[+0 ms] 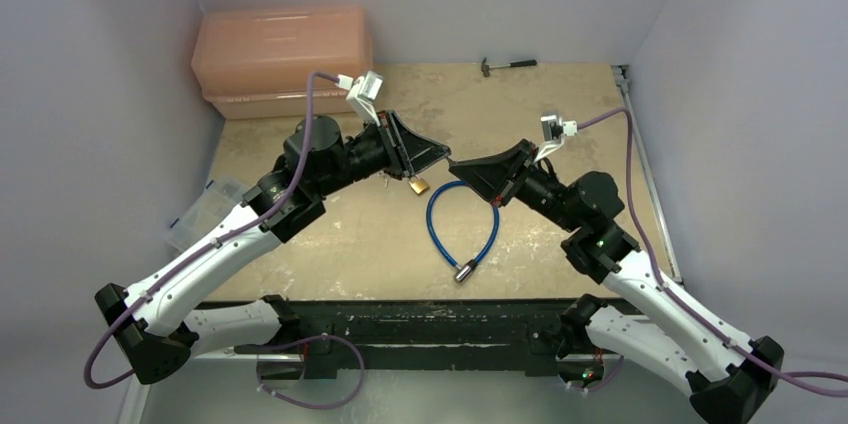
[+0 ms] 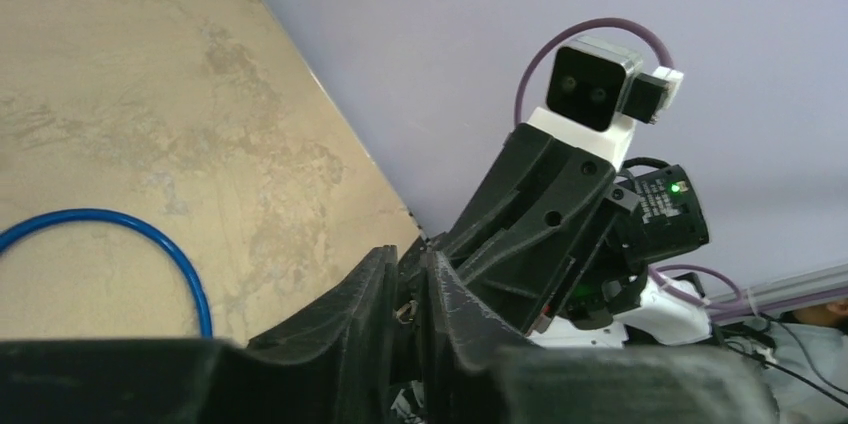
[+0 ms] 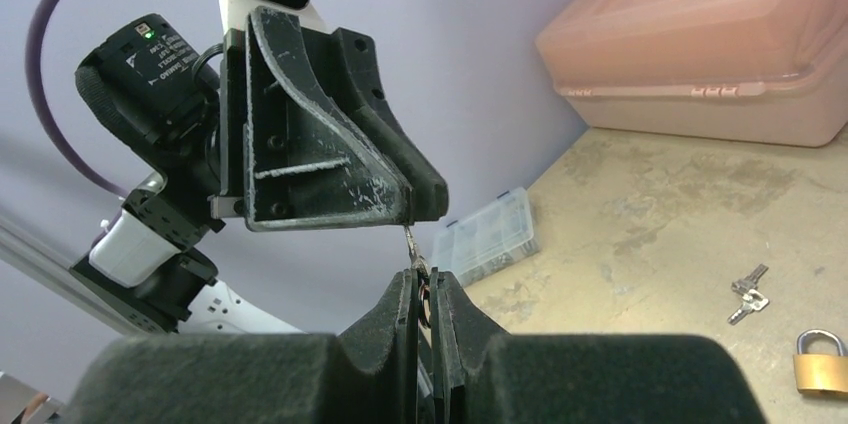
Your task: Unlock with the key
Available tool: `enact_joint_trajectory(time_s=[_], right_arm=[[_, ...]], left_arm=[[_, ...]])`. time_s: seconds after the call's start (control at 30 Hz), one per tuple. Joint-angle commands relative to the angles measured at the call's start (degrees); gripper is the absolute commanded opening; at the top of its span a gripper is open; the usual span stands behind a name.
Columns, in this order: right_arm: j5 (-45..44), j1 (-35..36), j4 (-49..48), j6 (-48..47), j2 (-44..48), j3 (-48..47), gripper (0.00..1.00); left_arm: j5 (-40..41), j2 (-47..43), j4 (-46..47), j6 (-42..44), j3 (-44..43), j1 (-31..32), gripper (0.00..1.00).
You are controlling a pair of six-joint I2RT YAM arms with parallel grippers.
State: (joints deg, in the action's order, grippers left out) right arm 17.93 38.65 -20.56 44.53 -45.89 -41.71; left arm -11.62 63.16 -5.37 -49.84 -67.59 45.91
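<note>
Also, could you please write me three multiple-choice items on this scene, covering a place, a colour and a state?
1. Where does the hammer lie?
A. at the far edge of the table
B. at its near edge
C. at its middle

2. What colour is the cable?
A. red
B. blue
C. green

3. How do the fingers of the right gripper stand?
A. wide open
B. half open
C. shut on a thin metal piece

Answers:
1 A, the top view shows it by the back wall.
2 B, the loop is plainly blue.
3 C, the right wrist view shows them pinching it.
</note>
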Motion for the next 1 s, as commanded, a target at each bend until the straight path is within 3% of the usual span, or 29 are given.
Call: enact_joint_trajectory(time_s=[0.0, 0.1, 0.17, 0.27, 0.47, 0.63, 0.97], right_arm=[[-1.52, 0.07, 2.68, -1.53, 1.98, -0.15, 0.00], [-5.59, 0.11, 7.35, -2.12, 3.66, 0.52, 0.00], [-8.96, 0.03, 11.00, -1.84, 4.89, 0.75, 0.00], [-11.11, 0.11, 14.07, -2.30, 7.04, 1.54, 0.00], [-13.24, 0.06, 18.29, -2.63, 7.78, 2.47, 0.00], [-16.39, 0.07, 22.16, -2.70, 8.47, 2.52, 0.00], [-23.38, -0.02, 31.48, -2.16, 11.78, 4.05, 0.00]], left_arm=[[3.95, 0.35, -3.69, 2.63, -1.33, 0.22, 0.35], [9.33, 1.28, -8.89, 5.17, -2.09, 0.15, 0.74], [13.56, 1.59, -11.21, 6.74, -1.47, 0.22, 0.88], [17.79, 2.47, -13.30, 8.26, -0.16, -0.01, 0.98], [17.68, 9.88, -18.94, 6.24, 0.00, -4.74, 0.98], [23.58, 16.94, -23.74, 2.38, -1.07, -5.89, 0.88], [32.26, 35.90, -35.55, -4.73, -12.87, -5.84, 0.83]])
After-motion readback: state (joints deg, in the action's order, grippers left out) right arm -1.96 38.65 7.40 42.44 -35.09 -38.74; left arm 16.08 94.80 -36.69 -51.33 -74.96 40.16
